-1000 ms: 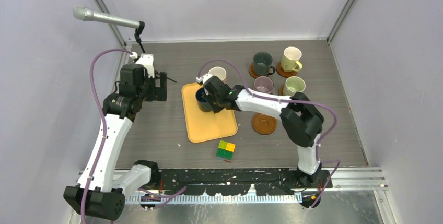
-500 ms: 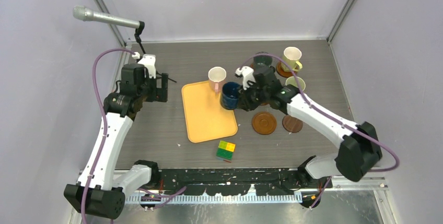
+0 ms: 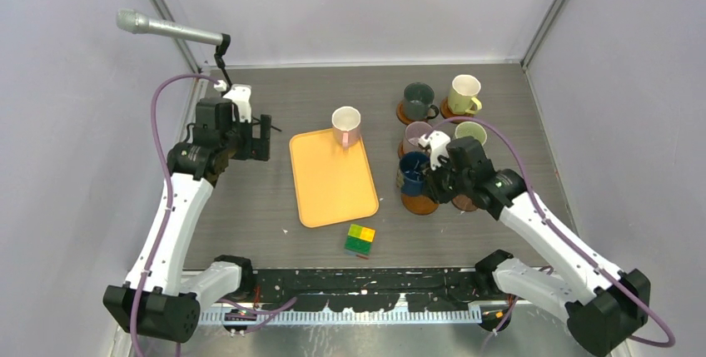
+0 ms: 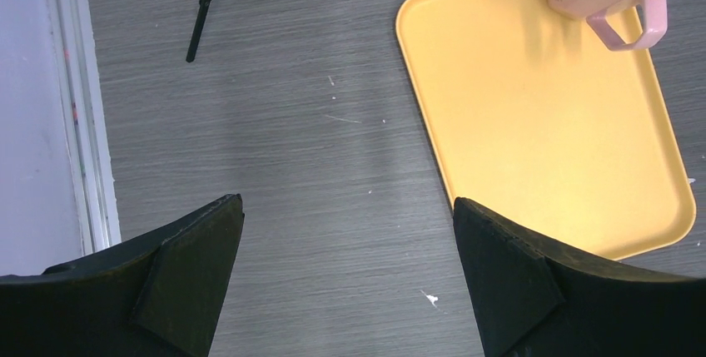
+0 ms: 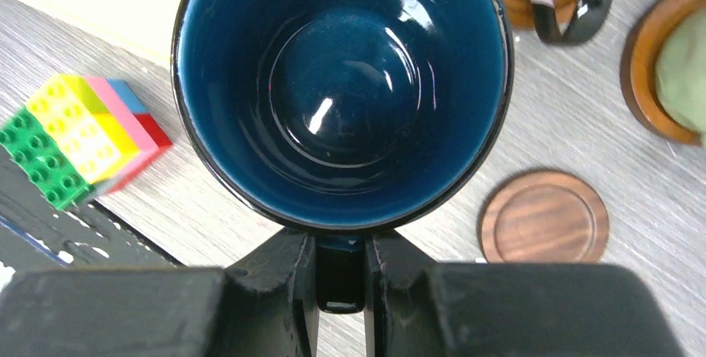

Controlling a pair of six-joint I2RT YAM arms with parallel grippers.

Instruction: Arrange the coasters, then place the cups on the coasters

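Observation:
My right gripper (image 5: 340,247) is shut on the handle of the dark blue cup (image 5: 341,91), which is upright. In the top view this cup (image 3: 411,172) is over a reddish-brown coaster (image 3: 419,204); whether it touches I cannot tell. A darker brown coaster (image 5: 544,217) lies bare just right of it. The grey-green cup (image 3: 416,98), cream cup (image 3: 464,91), mauve cup (image 3: 416,134) and light green cup (image 3: 471,131) each stand on a coaster. The white-pink cup (image 3: 345,125) stands at the tray's far right corner. My left gripper (image 4: 345,207) hangs open left of the tray, holding nothing.
The orange tray (image 3: 330,182) lies mid-table. A yellow-green brick block (image 3: 360,239) sits near its front right corner. A microphone on a small tripod (image 3: 221,57) stands at the back left. Walls close in on three sides.
My right arm has carried the dark blue cup off the tray and rightward to the front reddish-brown coaster. The left arm has hardly moved.

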